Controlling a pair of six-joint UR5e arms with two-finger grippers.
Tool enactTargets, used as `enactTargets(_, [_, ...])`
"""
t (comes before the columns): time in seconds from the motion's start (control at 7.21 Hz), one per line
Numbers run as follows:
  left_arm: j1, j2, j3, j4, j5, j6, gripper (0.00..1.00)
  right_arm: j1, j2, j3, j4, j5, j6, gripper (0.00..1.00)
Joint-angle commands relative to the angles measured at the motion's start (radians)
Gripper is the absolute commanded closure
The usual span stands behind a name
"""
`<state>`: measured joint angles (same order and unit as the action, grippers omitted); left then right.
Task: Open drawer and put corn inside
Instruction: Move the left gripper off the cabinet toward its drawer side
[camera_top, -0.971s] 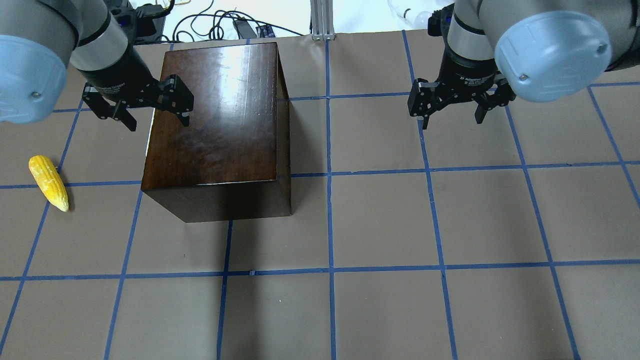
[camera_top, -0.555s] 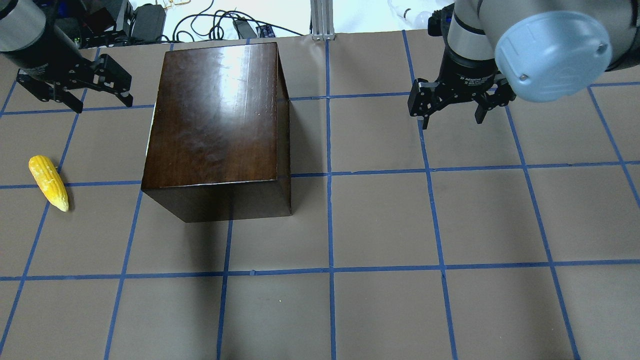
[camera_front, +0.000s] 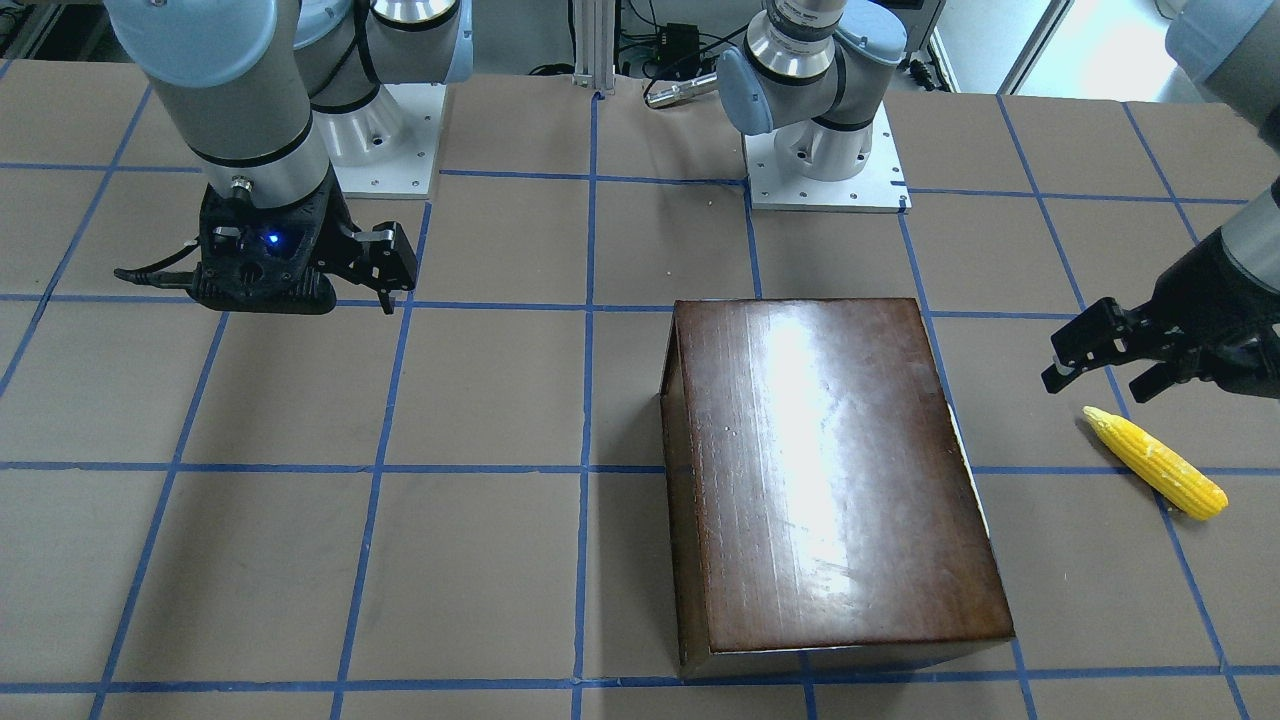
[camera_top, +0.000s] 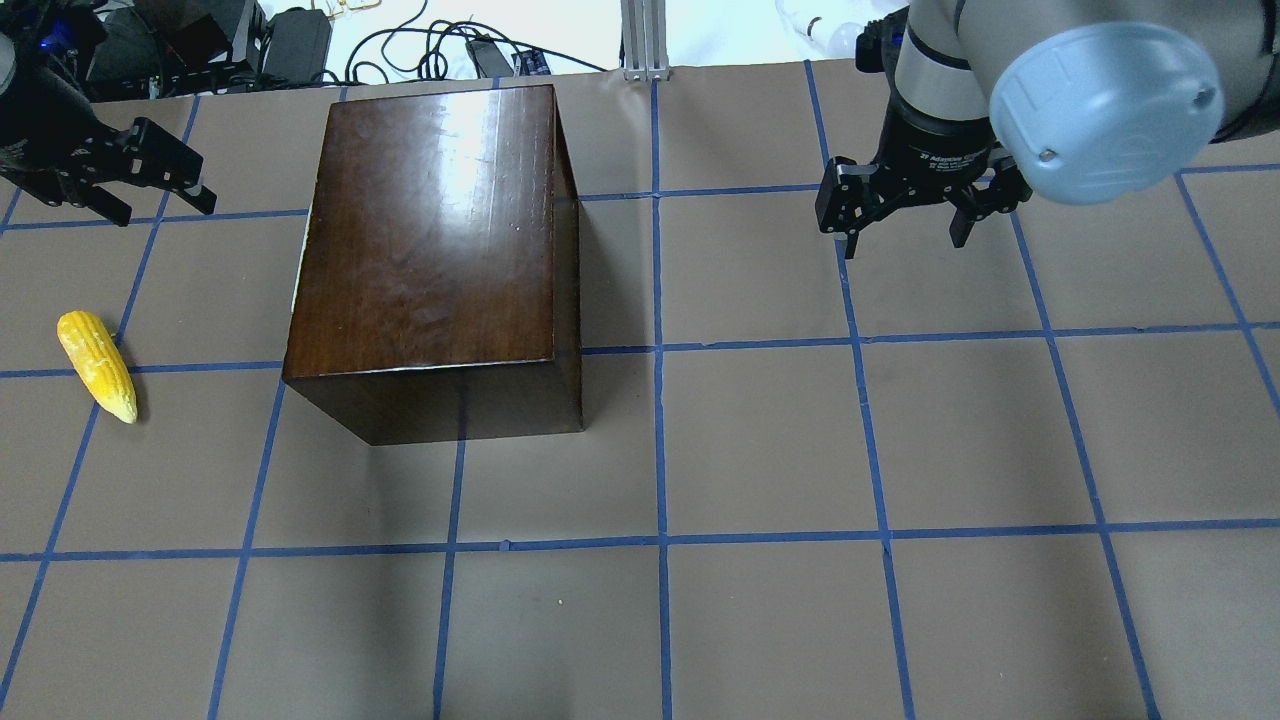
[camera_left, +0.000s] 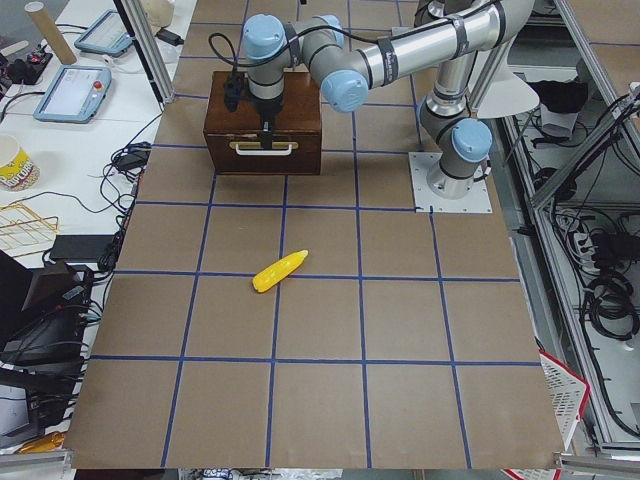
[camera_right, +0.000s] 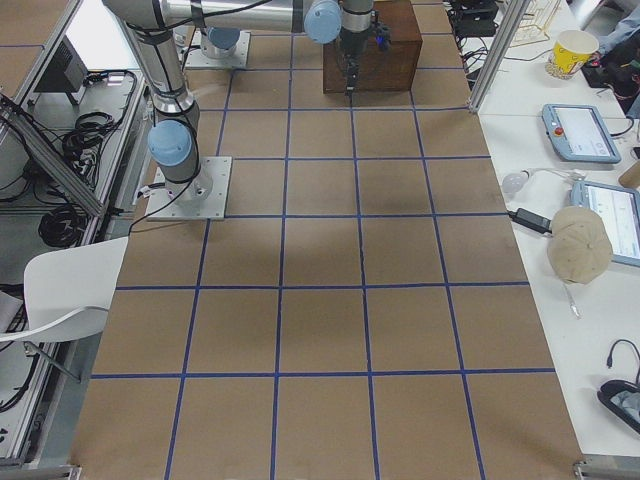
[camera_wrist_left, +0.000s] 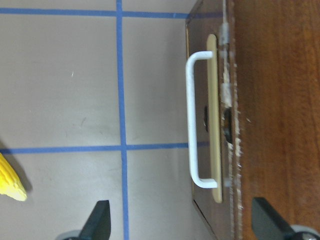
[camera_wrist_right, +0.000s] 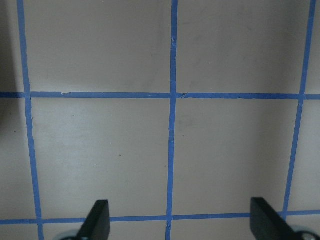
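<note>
Corn position: lies flat on the table (camera_top: 760, 450), on the robot's left of the box (camera_top: 430, 230), well apart from it.
Corn axis: corn (camera_top: 97, 365) runs on a diagonal; tapered tip toward the robot's side and slanted a little toward the box, thick end away.
Corn in other views: seen whole from the front (camera_front: 1155, 462) and from the left end (camera_left: 279, 271); cut off by the frame edge in the left wrist view, only one yellow end showing (camera_wrist_left: 11, 180).
Drawer: drawer (camera_left: 300, 150) faces the robot's left and sits pushed into the box; white handle (camera_wrist_left: 192, 120) on a cream plate, long axis level along the front; paint chipped along the top edge.
Drawer visibility: front panel hidden in the overhead and front-facing views, where only the glossy top and plain sides show.
Left gripper: left gripper (camera_top: 160, 205) hovers over the table beside the drawer front, fingers spread, touching nothing; corn just beyond it toward the robot's left; arm mostly cropped at the overhead frame edge.
Right gripper: right gripper (camera_top: 905, 240) hangs over bare table, fingers spread, holding nothing, well apart from the box.
Hard to make out: corn unseen from the right end, behind the box.
</note>
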<state>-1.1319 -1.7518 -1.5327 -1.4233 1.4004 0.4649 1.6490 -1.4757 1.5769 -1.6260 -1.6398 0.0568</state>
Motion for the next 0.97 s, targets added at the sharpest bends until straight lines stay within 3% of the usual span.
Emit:
enactTargets(0.0, [0.007, -0.073, 0.0, 0.039, -0.064, 0.015, 0.0, 0.0, 0.0, 0.0, 0.0, 0.0, 0.0, 0.0])
enactTargets(0.28, [0.007, -0.119, -0.004, 0.063, -0.066, 0.107, 0.0, 0.0, 0.0, 0.0, 0.0, 0.0, 0.0, 0.0])
enactTargets(0.55, [0.008, -0.144, -0.017, 0.061, -0.172, 0.104, 0.0, 0.0, 0.0, 0.0, 0.0, 0.0, 0.0, 0.0])
enactTargets(0.83, [0.008, -0.166, -0.026, 0.052, -0.175, 0.09, 0.0, 0.0, 0.0, 0.0, 0.0, 0.0, 0.0, 0.0])
